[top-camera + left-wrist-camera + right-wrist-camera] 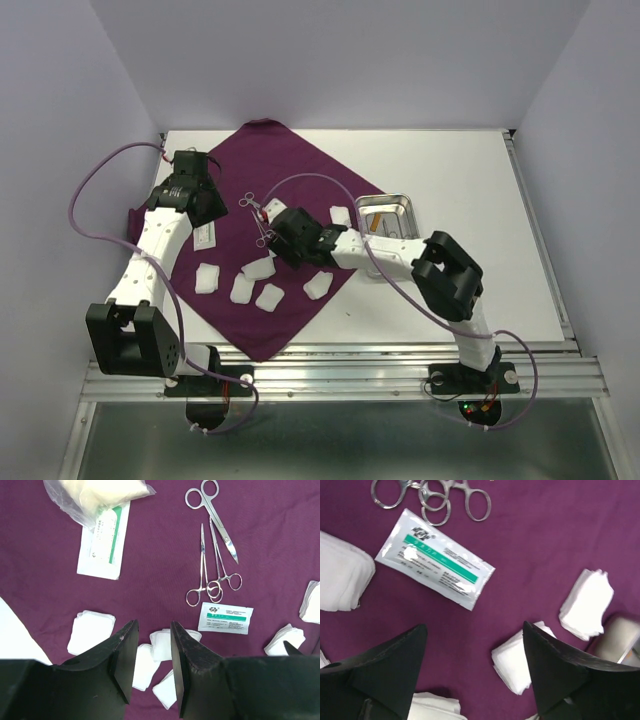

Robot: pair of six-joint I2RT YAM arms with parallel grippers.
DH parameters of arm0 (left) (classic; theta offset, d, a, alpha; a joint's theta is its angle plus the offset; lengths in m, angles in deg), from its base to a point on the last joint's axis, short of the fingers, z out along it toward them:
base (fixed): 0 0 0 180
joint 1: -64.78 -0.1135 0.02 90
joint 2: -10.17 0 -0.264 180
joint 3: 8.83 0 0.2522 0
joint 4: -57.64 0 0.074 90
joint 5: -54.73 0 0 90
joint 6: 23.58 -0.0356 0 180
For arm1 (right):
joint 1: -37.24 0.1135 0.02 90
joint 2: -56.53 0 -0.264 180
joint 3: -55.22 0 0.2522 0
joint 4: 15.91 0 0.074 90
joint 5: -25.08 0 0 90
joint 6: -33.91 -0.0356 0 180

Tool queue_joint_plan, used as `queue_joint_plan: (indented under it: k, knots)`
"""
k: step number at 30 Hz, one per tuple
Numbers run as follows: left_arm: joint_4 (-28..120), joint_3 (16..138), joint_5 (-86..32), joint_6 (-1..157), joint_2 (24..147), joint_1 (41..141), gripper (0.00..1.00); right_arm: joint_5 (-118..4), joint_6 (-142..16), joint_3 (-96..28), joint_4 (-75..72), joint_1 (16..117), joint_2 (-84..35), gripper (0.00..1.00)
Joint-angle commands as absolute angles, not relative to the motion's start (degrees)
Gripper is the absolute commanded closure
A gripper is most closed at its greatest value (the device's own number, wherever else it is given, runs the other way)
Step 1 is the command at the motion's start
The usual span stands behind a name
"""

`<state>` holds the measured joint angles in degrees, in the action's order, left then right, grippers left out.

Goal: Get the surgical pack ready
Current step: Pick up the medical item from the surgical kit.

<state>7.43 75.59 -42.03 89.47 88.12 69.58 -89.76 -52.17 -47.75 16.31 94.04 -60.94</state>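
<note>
Surface: white tabletop (480, 200) between pale walls, with a large dark purple square cloth (290, 160) laid as a diamond across its left and middle.
Left gripper: the left gripper (152, 630) hangs over the cloth's left part, its black fingers (120, 655) parted by a narrow gap with nothing between them.
Beyond the left fingers, to the left: a clear plastic bag (95, 495) with pale contents, lapping over a long white packet (102, 542) printed in green.
Under the left fingers: square white gauze pads (90, 632) flat on the cloth, one just left of the tips, more beneath them.
Beyond the left fingers, to the right: steel scissors (215, 515) and two thin steel ring-handled clamps (202, 565), the clamps' rings overlapping and turned toward the fingers; a small white sachet (225, 617) with green print lies just beside those rings.
Right gripper: the right gripper (475, 630) hovers above the cloth's middle, fingers spread wide, holding nothing.
Ahead of the right fingers: the sachet, flat, with the clamp rings beyond it.
Right of the right fingers: more gauze pads, then a small shiny steel rectangular tray (385, 212) at the cloth's right corner.
</note>
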Motion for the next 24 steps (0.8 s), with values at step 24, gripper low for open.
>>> queue_joint_plan:
  k: [24]
  knots:
    - [6.96,77.01,-42.39,89.62,86.02,69.0,0.57,-71.96,-46.59,-64.45,17.71,90.51,-75.21,0.08]
